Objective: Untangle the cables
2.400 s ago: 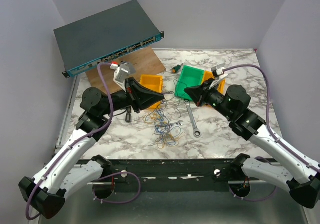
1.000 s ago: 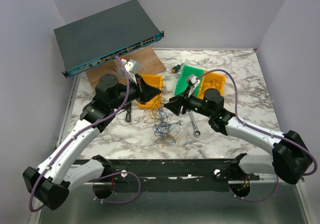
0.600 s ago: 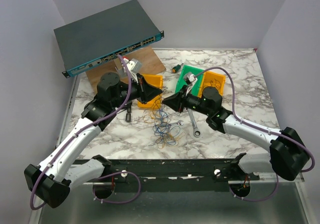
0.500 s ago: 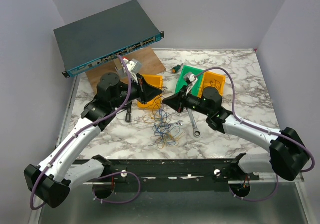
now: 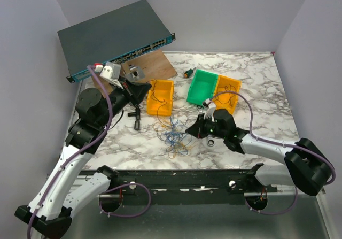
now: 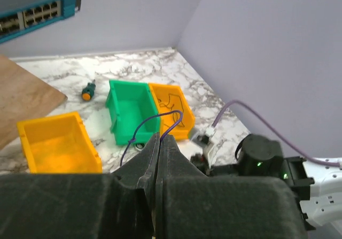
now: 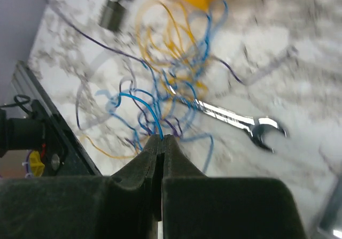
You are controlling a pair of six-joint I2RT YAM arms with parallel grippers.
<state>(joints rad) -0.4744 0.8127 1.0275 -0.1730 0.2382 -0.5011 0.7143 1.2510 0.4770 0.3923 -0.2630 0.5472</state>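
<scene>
The cables (image 5: 173, 137) lie as a loose tangle of thin blue, yellow and purple wires on the marble table, in front of the bins. My left gripper (image 5: 143, 91) is raised to the left of the tangle. In the left wrist view it (image 6: 160, 138) is shut on a thin purple wire (image 6: 173, 125) that loops up from the jaws. My right gripper (image 5: 191, 130) is low at the tangle's right edge. In the right wrist view it (image 7: 162, 138) is shut on a blue wire (image 7: 140, 101) rising out of the tangle (image 7: 171, 73).
A silver wrench (image 5: 210, 140) lies just right of the tangle, also in the right wrist view (image 7: 235, 120). A yellow bin (image 5: 162, 97), green bin (image 5: 203, 86) and orange bin (image 5: 227, 86) stand behind. A network switch (image 5: 115, 36) and wooden board (image 5: 152, 68) are at the back left.
My left gripper has pulled back to the left with the purple wire. My right gripper has dropped from beside the green bin towards the near edge, at the tangle.
</scene>
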